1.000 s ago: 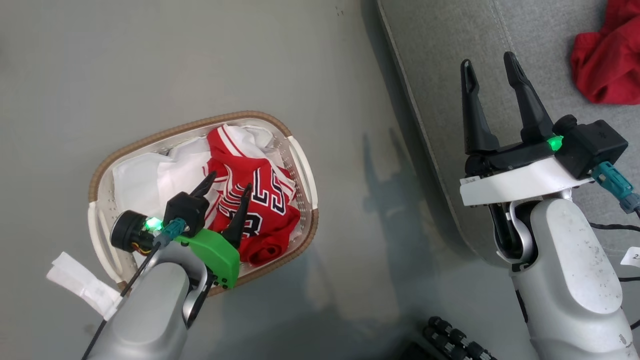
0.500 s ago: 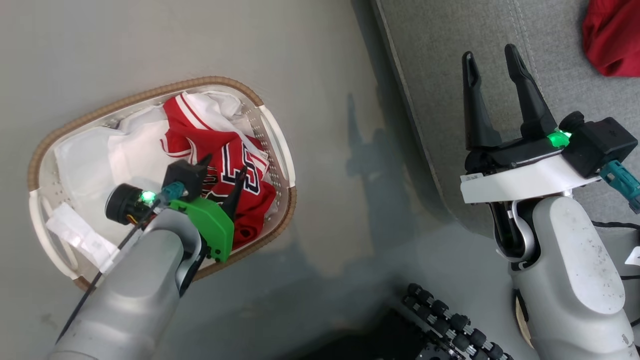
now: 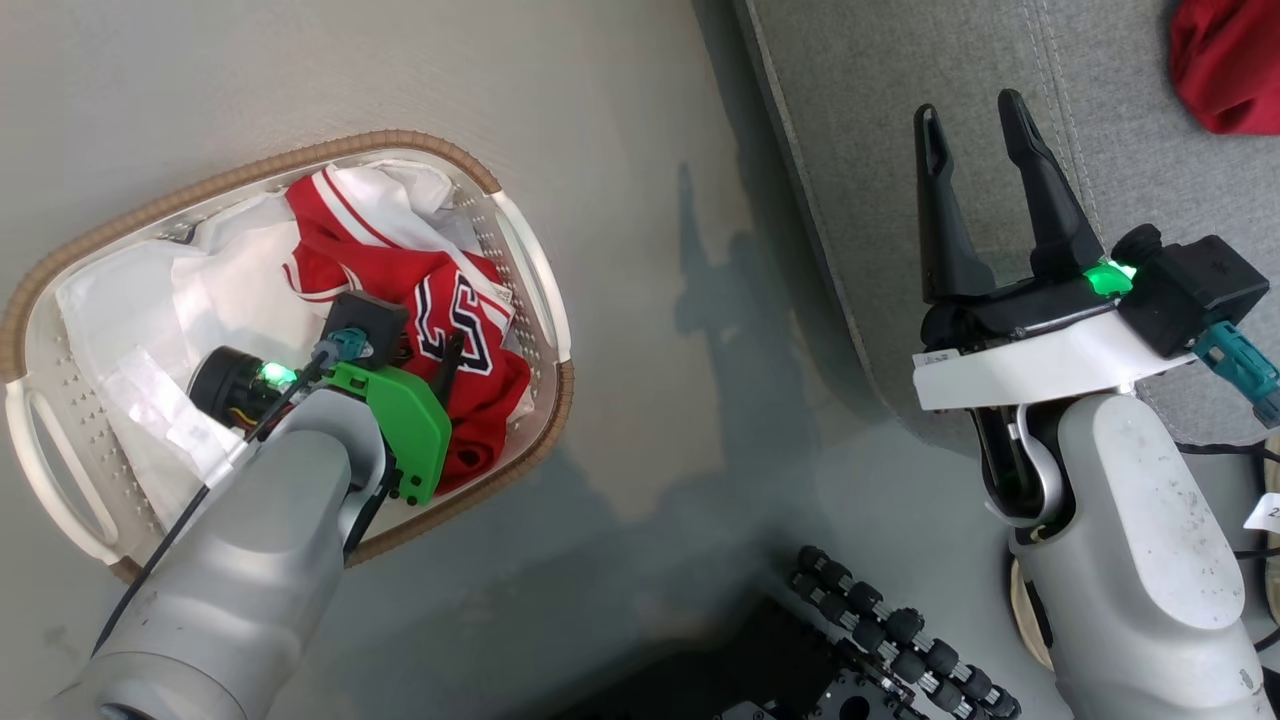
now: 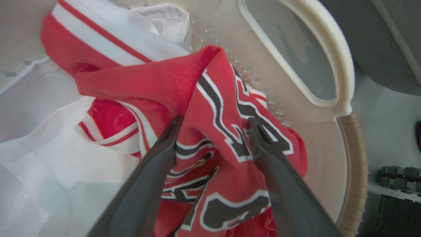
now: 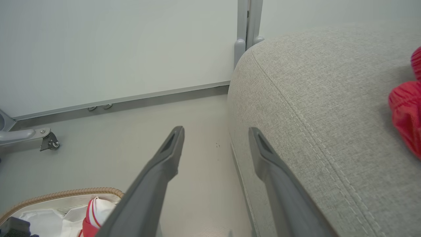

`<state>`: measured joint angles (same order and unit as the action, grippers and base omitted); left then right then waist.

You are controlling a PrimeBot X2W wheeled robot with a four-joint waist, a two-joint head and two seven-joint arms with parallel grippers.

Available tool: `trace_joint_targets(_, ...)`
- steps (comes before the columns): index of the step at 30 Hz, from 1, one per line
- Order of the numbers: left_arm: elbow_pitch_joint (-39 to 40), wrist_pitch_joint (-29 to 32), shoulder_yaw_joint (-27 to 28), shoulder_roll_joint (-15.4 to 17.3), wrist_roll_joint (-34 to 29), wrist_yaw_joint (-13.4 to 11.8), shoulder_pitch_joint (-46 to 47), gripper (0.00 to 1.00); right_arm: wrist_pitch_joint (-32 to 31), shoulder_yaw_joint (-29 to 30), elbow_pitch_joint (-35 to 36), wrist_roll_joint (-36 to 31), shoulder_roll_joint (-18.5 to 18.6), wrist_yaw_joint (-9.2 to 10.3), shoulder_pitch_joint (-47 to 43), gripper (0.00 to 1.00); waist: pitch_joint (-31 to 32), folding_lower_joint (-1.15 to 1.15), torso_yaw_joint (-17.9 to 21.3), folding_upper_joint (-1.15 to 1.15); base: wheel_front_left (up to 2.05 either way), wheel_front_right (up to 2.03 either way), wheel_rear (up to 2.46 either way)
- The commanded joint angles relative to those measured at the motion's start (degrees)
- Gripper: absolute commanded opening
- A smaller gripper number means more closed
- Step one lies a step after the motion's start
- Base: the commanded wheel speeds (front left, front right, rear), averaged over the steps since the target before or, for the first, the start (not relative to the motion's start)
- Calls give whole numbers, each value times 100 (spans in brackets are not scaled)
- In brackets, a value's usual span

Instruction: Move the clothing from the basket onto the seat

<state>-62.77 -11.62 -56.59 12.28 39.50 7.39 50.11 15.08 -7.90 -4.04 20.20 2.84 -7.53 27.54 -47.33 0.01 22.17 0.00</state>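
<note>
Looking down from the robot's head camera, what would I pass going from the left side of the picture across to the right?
Basket → white liner → red jersey → bare floor → right gripper → red garment lying on the seat.

Red jersey (image 3: 390, 265), lettered in black edged with white, with red-and-white striped trim at its edge. Beneath it, a plain white liner (image 3: 120, 300). The basket (image 3: 70, 430) is cream, dotted with rows of perforations and rimmed in brown weave. Left pincer (image 4: 214, 122): dark grey fingers on a bright green mount (image 3: 400, 420). Right pincer (image 3: 970, 105): black fingers above a white collar (image 3: 1030, 365). A second garment (image 3: 1225, 60), solid red, against the flecked grey seat (image 3: 900, 80) with its paler stitched seam. Floor (image 3: 640, 300): pale grey.
</note>
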Motion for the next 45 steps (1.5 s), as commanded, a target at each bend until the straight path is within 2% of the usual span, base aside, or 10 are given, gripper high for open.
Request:
trace_joint_targets(1, -47, 23, -37, 44, 97, 17, 118, 100, 13, -12, 6, 44, 14, 8, -1, 100, -24, -1, 12, 0, 0, 0, 0)
trace_joint_targets(8, -225, 68, -211, 60, 422, 17, 139, 99, 13, -48, 72, 80, 15, 8, 70, 100, -98, -1, 40, 0, 0, 0, 0)
trace_joint_targets(9, -231, 45, -227, 74, 458, 17, 155, 46, 12, -45, 79, 82, 14, 8, 71, 100, -104, -1, 40, 0, 0, 0, 0)
trace_joint_targets(10, -222, 16, -286, 96, 452, 17, 173, 0, 13, -40, 88, 87, 14, 8, 75, 100, -110, -1, 39, 0, 0, 0, 0)
trace_joint_targets(19, -103, -232, -550, 150, 721, 17, 84, 0, 13, 67, -45, 116, 15, 8, 121, 100, 131, -1, -73, 0, 0, 0, 0)
trace_joint_targets(26, 118, -365, -516, 66, 906, 17, -142, 0, 13, 110, -261, -38, 17, 8, 75, 100, 564, -1, -377, 0, 0, 0, 0)
trace_joint_targets(36, 1107, -359, 284, 35, 651, 17, -817, 0, 13, 136, -669, -369, 19, 8, -150, 100, 1540, -1, -976, 0, 0, 0, 0)
trace_joint_targets(45, 1897, -361, 1138, -237, -13, 18, -1519, 0, 12, 395, -979, -710, 23, 8, -613, 100, 2467, -1, -1695, 0, 0, 0, 0)
